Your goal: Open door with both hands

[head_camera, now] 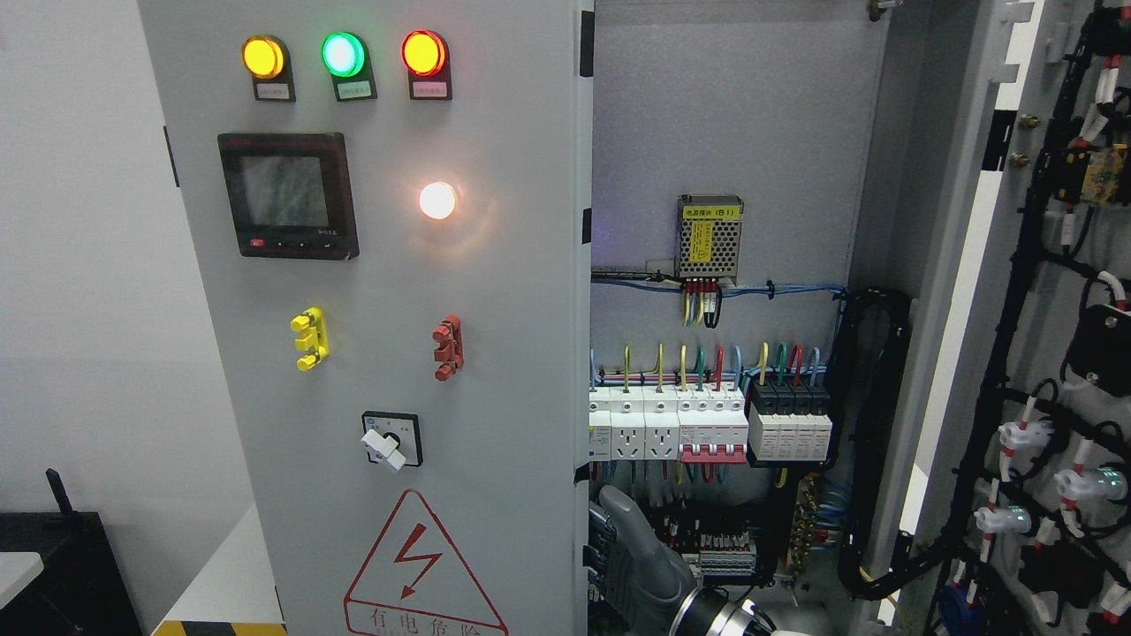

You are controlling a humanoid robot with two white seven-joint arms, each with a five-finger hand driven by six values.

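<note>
Right hand [632, 552] grips the left door's [398, 265] inner edge, right door [1016, 309] swung wide open

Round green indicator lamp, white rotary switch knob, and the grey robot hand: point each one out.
Round green indicator lamp [343, 55], head view, centre of its lens.
White rotary switch knob [383, 447], head view, middle of the handle.
Grey robot hand [636, 552], head view, back of the hand.
</note>
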